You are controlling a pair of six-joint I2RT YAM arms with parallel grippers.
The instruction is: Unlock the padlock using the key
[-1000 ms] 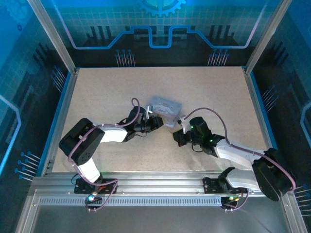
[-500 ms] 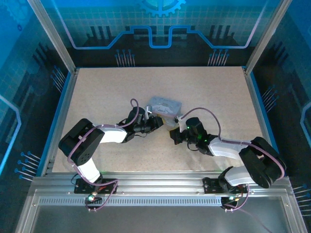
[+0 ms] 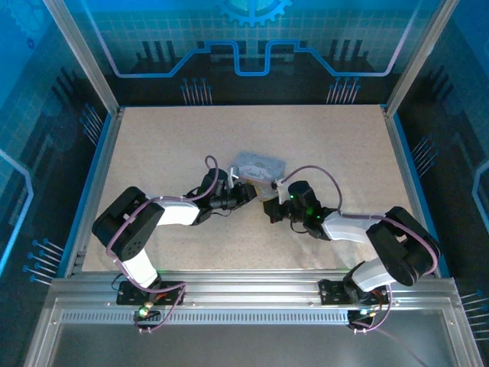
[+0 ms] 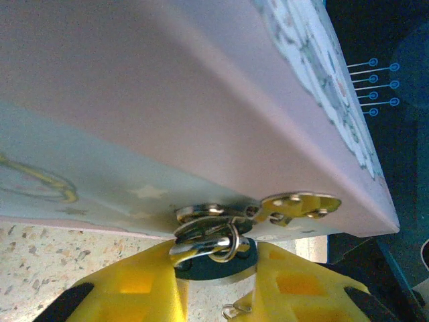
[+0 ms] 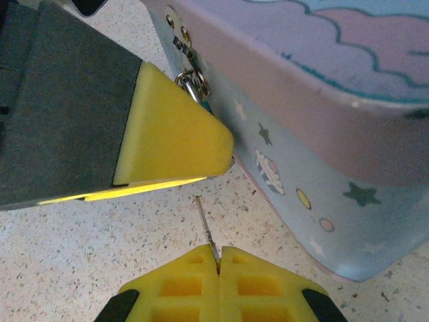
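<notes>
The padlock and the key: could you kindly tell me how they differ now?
The small dark-bodied padlock hangs from the hasp of the pastel rectangular tin; the thin silvery metal key stands clear of it. The padlock sits between the yellow fingers of the left end effector; the key is pinched in the shut right end effector. The padlock is chunky, the key slim. Both are tiny and held.

My gripper (image 5: 220, 253) is pinched tight on the key (image 5: 205, 223), a thin silvery sliver pointing up toward the padlock (image 5: 195, 84). The padlock hangs at the hasp (image 5: 179, 39) of the pastel tin (image 5: 322, 168), against the left gripper's yellow fingertip (image 5: 171, 134).
</notes>
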